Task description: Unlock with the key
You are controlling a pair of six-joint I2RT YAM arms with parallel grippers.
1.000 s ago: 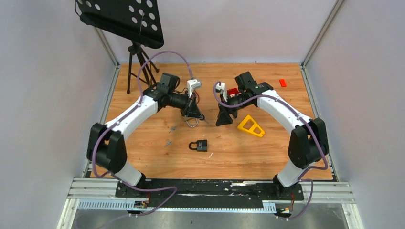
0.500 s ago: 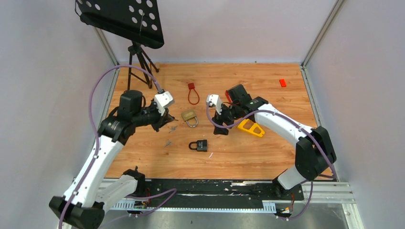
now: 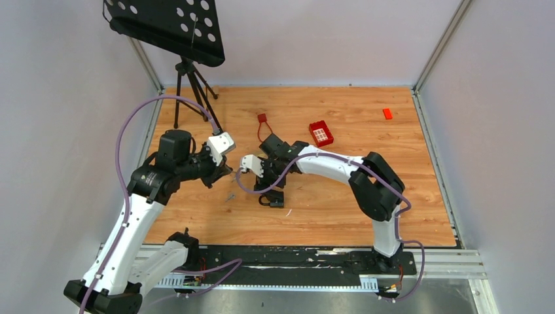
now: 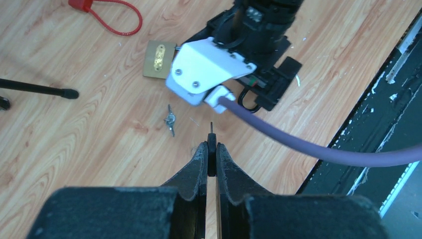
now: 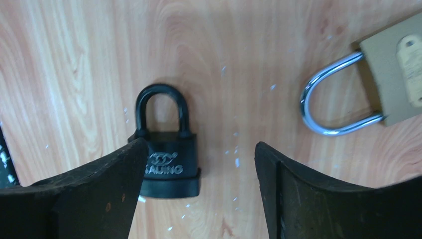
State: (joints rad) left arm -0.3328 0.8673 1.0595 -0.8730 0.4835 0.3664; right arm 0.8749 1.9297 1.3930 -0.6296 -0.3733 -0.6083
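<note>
Left pincer (image 4: 211, 145) is clamped on a key (image 4: 212, 158). Right pincer (image 5: 201, 145) hangs wide open over the black padlock (image 5: 166, 167) on the bench (image 5: 74, 50), with a brass padlock (image 5: 393, 74) nearby.

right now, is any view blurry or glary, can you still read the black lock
Right wrist: black padlock sharp, its lettering legible; bright glare on the shackle of the brass padlock; right claw fingers dark and soft. Left wrist: tabletop sharp, left claw near-black, key only a sliver. Top external: even light, faint shadows.
</note>
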